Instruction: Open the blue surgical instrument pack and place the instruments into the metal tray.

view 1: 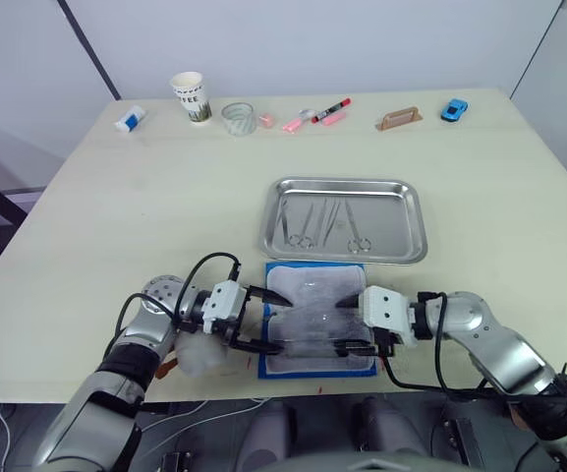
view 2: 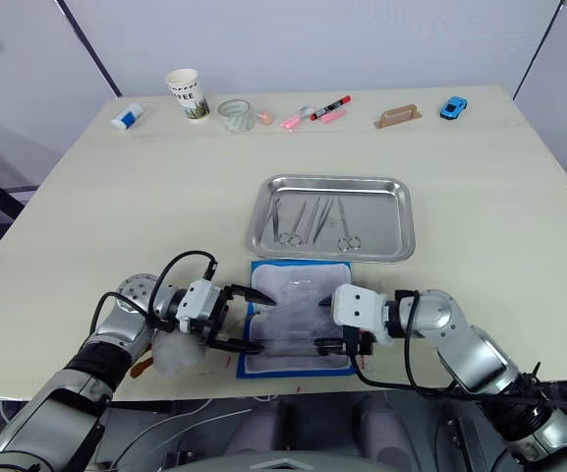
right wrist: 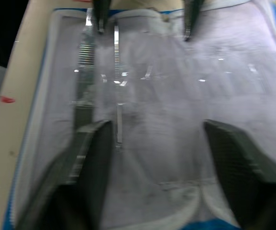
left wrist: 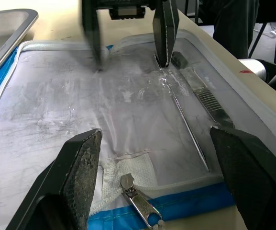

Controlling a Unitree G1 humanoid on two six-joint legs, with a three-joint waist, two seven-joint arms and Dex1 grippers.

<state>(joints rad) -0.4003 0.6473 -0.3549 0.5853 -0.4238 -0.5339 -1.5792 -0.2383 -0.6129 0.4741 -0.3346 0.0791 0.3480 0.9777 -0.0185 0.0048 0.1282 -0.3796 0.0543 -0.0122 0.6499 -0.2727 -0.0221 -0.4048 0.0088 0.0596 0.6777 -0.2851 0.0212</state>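
Blue-edged whitish pack (view 1: 317, 320), shiny silver tray (view 1: 416, 236)

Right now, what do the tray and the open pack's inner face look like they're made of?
The metal tray looks like polished stainless steel: bright and mirror-like. The blue surgical instrument pack has a blue, fabric-like border; its inner face looks like clear, crinkled plastic film, glinting, with instruments visible beneath.

paper cup (view 1: 192, 97) at the far table edge: dark print, only "FEE" legible, likely the tail of a longer word; rest of the lettering too small to read; faint print on the blue surgical instrument pack (view 1: 318, 320) not legible; no other readable text, numbers or signs
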